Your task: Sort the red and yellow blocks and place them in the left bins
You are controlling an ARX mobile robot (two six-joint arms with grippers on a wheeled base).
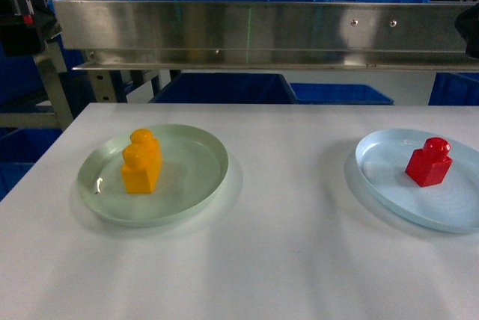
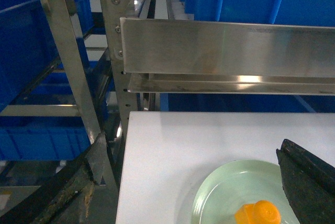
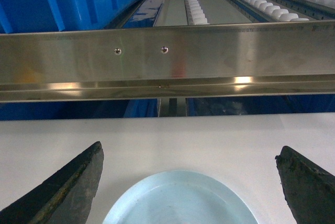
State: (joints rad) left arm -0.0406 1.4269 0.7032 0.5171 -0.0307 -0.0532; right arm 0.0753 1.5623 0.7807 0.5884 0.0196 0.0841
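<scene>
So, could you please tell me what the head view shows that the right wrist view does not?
Only the head view shows the yellow block standing in the green plate and the red block on the blue plate. Only the right wrist view shows the right hand's fingers, spread wide apart, and the white rollers behind the rail. Both show the blue plate, the white table and the steel rail.

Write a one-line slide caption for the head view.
Orange-yellow two-stud brick standing on a pale green plate, red one-stud brick on a light blue plate, both on a white table.
</scene>
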